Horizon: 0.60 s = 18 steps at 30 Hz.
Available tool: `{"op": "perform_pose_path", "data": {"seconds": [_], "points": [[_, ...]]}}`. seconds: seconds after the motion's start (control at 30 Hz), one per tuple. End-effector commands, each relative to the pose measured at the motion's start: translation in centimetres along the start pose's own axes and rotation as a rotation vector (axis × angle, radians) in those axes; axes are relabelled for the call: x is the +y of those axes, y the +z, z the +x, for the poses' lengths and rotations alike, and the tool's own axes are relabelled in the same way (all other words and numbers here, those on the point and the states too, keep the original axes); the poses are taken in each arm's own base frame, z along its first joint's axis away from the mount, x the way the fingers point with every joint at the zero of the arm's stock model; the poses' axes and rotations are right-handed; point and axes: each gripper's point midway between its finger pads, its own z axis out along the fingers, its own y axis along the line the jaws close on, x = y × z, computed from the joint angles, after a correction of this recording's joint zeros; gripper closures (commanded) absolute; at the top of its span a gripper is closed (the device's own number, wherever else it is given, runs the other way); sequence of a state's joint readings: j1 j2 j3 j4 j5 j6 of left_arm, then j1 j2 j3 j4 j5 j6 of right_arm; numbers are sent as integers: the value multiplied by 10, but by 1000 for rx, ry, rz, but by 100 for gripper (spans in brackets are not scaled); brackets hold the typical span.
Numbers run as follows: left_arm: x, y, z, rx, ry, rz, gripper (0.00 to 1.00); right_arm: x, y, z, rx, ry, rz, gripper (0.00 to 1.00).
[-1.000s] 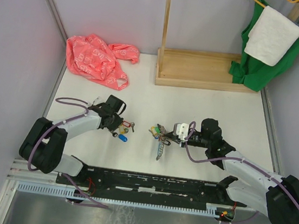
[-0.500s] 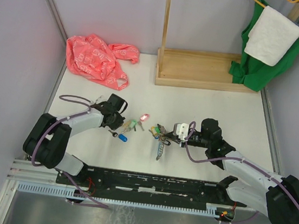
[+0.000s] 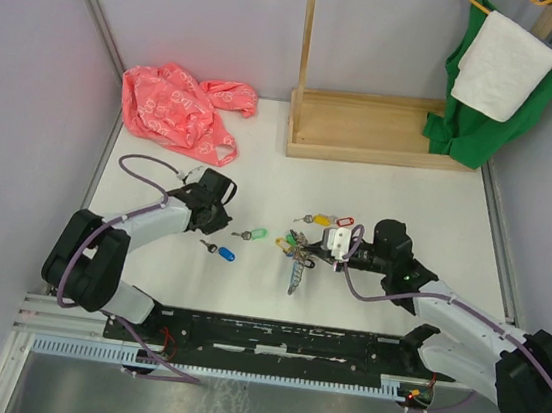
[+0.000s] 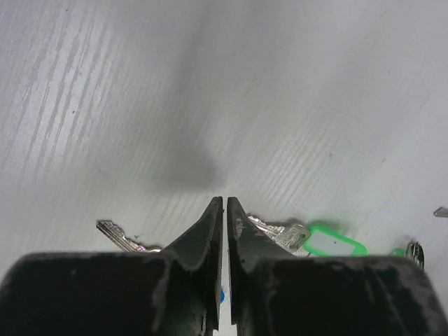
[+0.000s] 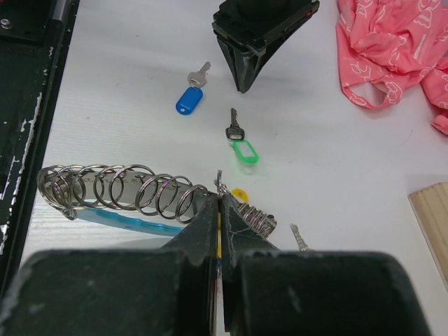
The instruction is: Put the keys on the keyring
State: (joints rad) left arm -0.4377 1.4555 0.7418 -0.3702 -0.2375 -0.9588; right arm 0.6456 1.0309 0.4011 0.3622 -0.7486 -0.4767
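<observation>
The right pincer (image 5: 219, 204) gripped the keyring (image 5: 119, 189) well above the tabletop (image 3: 398, 196). The left pincer (image 4: 224, 208) was closed, empty; the green key (image 3: 250, 234) lay at its four o'clock. Fetching it likely came next, needing opened jaws.

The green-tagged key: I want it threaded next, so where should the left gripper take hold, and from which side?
Probably the green tag, pinched across its narrow width from straight above: it lies flat on the table, and the oblong plastic is bulkier than the thin metal blade, which points at the left gripper. Those shut jaws must open first.
</observation>
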Motion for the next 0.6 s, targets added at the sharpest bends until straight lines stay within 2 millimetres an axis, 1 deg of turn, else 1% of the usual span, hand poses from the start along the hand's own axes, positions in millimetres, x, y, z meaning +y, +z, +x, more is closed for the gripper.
{"op": "perform_pose_path", "data": {"seconds": [0.0,0.07,0.1,0.17,0.23,0.3,0.37,0.53,0.57], "points": [[-30,-18,-22,-64,142,134,84,-17,-6,-18,-32,-60,74,99],[-33,-23,-22,-75,175,153,77,-19,-8,-17,-21,-52,94,99],[-34,-26,-22,-82,193,163,72,-19,-9,-17,-17,-51,103,99],[-36,-32,-19,-78,222,185,63,-20,-11,-18,-20,-48,118,99],[-36,-36,-12,-60,239,203,57,-21,-13,-18,-19,-50,129,99],[-32,-41,-1,-28,244,195,54,-22,-14,-18,-18,-53,136,99],[-23,-45,9,-7,242,168,52,-22,-13,-18,-18,-55,135,99],[2,-53,33,35,181,140,52,-20,-11,-16,-20,-51,126,99],[6,-54,35,35,171,130,52,-20,-11,-16,-21,-50,123,99]]}}
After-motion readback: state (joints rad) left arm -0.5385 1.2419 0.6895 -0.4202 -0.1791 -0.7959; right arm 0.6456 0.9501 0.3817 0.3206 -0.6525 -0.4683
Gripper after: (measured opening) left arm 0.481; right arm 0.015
